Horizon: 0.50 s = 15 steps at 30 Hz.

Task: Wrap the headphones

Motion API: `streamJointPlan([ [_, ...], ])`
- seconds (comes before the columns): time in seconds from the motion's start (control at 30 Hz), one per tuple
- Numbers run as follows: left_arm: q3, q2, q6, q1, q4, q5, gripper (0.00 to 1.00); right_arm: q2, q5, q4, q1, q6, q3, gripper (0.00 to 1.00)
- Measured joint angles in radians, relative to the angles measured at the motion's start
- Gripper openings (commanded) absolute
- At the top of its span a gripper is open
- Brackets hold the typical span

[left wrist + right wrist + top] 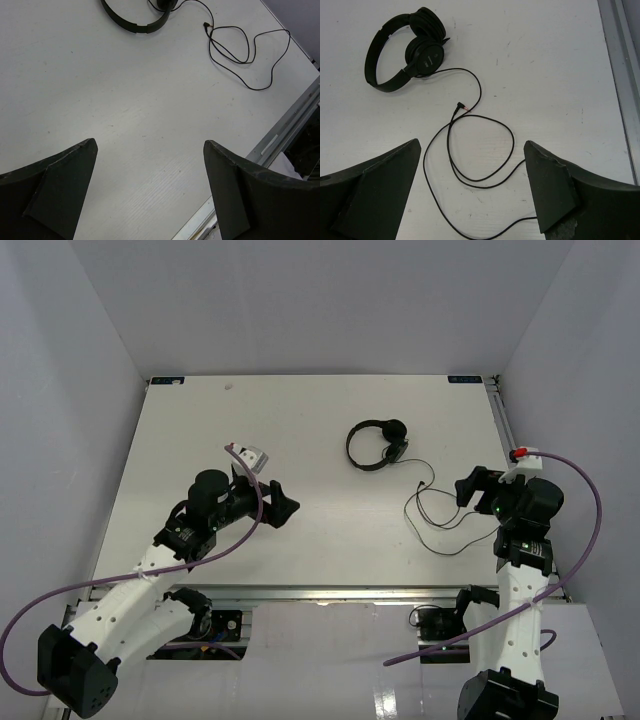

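Note:
The black headphones (377, 445) lie flat on the white table, right of centre toward the back. Their thin black cable (440, 515) trails in loose loops toward the right arm. In the right wrist view the headphones (405, 50) are at the upper left and the cable loops (480, 150) lie between and ahead of the fingers; the plug (461, 107) lies free on the table. My right gripper (470, 490) is open and empty, just right of the cable. My left gripper (282, 502) is open and empty, well left of the headphones (135, 20), over bare table.
The table's metal front rail (330, 592) runs along the near edge and shows in the left wrist view (280, 135). The right rail (620, 75) borders the table's right side. Grey walls enclose the back and both sides. Purple robot cables (590, 530) hang off both arms.

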Motion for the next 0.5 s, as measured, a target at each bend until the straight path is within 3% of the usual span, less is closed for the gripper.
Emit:
streamJointPlan([
  [0.13,0.000,0.019,-0.011,0.000,0.011,0.025,0.98,-0.004,-0.090,-0.004,0.000,-0.105,0.000,0.90],
  [0.3,0.018,0.127,-0.076,0.001,0.048,0.102,0.98,0.022,-0.395,-0.092,0.001,-0.404,0.026,0.91],
  [0.5,0.282,0.502,-0.243,0.002,0.024,0.191,0.94,0.223,-0.663,-0.186,0.000,-0.575,0.093,0.94],
])
